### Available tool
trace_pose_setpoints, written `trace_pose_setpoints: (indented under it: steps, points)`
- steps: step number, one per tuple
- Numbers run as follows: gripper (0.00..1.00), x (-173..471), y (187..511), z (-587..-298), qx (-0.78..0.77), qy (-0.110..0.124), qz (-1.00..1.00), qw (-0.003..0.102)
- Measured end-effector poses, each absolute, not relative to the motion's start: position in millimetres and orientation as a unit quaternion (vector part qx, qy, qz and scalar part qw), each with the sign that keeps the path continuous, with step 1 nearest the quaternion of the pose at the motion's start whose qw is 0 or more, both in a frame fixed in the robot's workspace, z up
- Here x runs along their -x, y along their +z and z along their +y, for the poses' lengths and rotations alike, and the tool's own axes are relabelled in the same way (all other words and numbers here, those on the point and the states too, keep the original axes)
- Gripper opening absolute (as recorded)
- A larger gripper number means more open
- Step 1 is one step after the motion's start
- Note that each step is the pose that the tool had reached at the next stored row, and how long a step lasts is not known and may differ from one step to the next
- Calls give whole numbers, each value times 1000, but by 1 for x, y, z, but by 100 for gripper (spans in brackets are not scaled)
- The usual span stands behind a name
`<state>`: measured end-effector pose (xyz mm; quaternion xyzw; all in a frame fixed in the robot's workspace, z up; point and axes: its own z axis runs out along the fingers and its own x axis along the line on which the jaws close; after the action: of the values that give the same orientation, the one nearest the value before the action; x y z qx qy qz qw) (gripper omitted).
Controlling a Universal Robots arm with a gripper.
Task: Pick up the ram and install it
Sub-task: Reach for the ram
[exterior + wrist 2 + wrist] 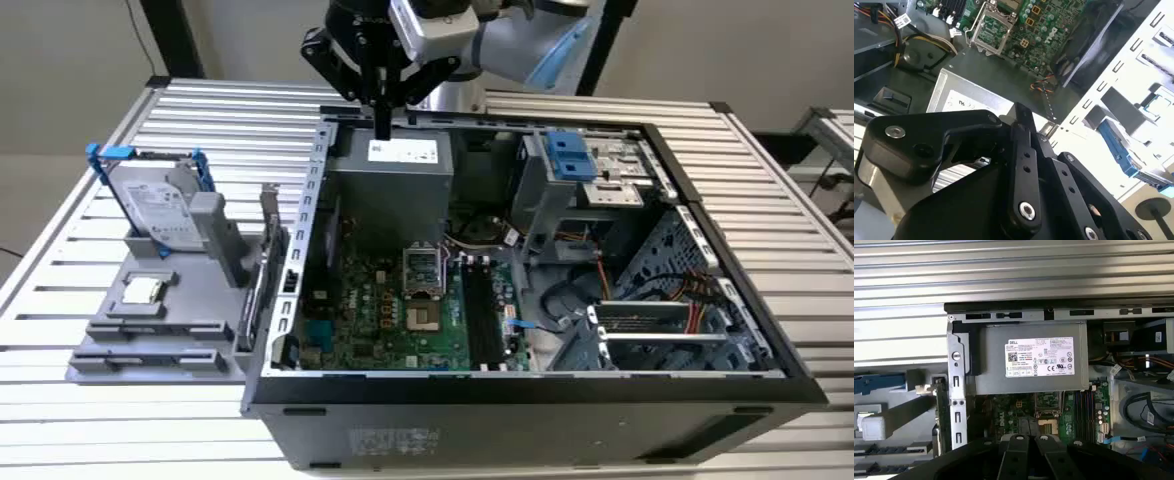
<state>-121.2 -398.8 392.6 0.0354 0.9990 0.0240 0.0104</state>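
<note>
The ram (258, 295) lies in the low slotted rests at the front of the grey holder (147, 345), just outside the open computer case, on the exterior view's left. In the first wrist view the ram (943, 412) sits at the lower left. My gripper (383, 130) hangs over the back of the case above the grey power supply (394, 170), away from the ram. Its fingers (1021, 120) point down, pressed together with nothing between them. The black memory slots (478, 315) on the green motherboard lie bare.
The case (534, 395) lies open on a slatted metal table (801, 230). The holder also carries a silver hard drive (158, 205) with blue brackets and a small square CPU chip (143, 290). Cables and a drive cage (661, 325) crowd the case's right half.
</note>
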Motion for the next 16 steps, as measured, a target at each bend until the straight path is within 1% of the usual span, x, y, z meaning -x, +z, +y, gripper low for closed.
trace_pose_setpoints:
  steps: [16]
  points:
    - [0,121,393,-399,-35,24,999,11]
